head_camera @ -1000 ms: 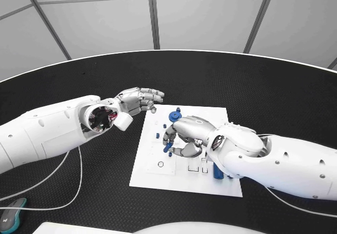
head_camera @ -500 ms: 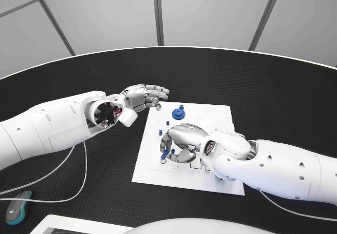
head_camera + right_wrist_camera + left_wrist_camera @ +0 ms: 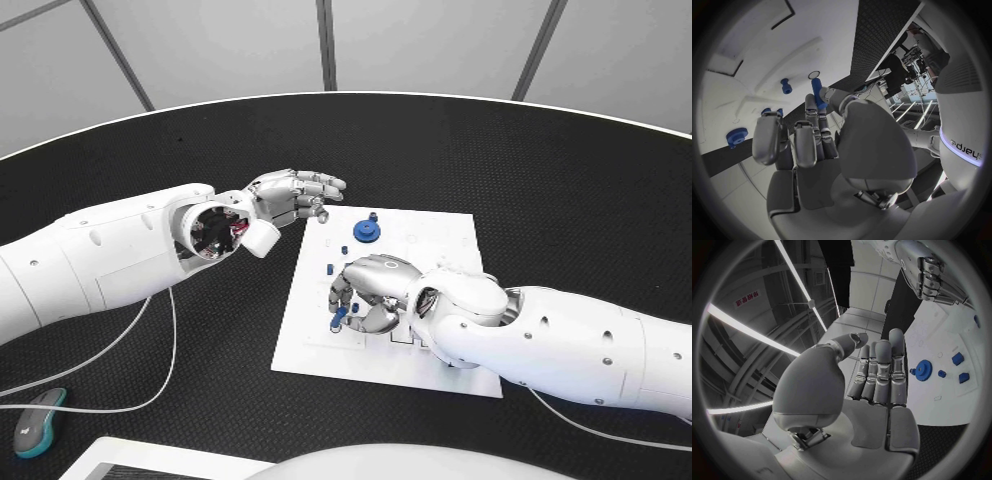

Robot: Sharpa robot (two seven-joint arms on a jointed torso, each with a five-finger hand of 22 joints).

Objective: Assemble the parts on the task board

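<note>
**Blue peg held over the task board by the right hand**

A slim blue peg [image 3: 817, 93] is pinched between the fingertips of the right hand [image 3: 369, 290], its lower end seen just above the left part of the task board [image 3: 433, 232], near a small oval outline printed there. Whether the peg touches the board cannot be told. The board lies flat in the middle of the black surface [image 3: 548, 170]. Near its far edge a blue gear [image 3: 366, 232] is seen, with a small blue piece just beyond it. In the left wrist view, further small blue parts [image 3: 957, 358] are shown lying on the white plate beside the gear. The left hand [image 3: 293, 196] is held above the surface just off the board's far left corner, fingers loosely curled side by side with nothing in them. A white cable [image 3: 144, 345] is draped over the surface under the left arm.
</note>
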